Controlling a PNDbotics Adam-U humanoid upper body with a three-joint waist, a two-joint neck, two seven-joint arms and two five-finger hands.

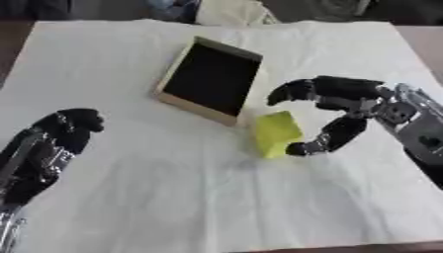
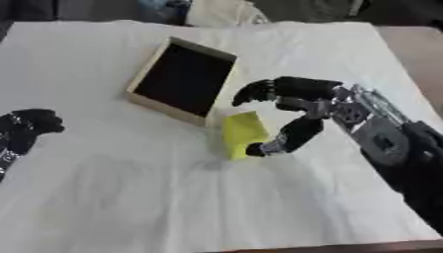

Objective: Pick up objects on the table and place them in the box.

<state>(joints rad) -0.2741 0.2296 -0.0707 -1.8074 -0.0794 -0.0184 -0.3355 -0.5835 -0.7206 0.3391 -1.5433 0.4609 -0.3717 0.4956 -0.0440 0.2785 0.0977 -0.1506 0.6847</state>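
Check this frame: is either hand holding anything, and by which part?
The right hand curls around the yellow block, its thumb at the block's lower right edge, but a closed hold cannot be confirmed. The left hand holds nothing.

A white cloth [image 1: 216, 197] covers the table in front of me, wrinkled in places. Brown table [image 1: 424, 37] shows bare at the far right and along the near edge. Beyond the far edge I see a pale, blurred shape [image 1: 229, 11].
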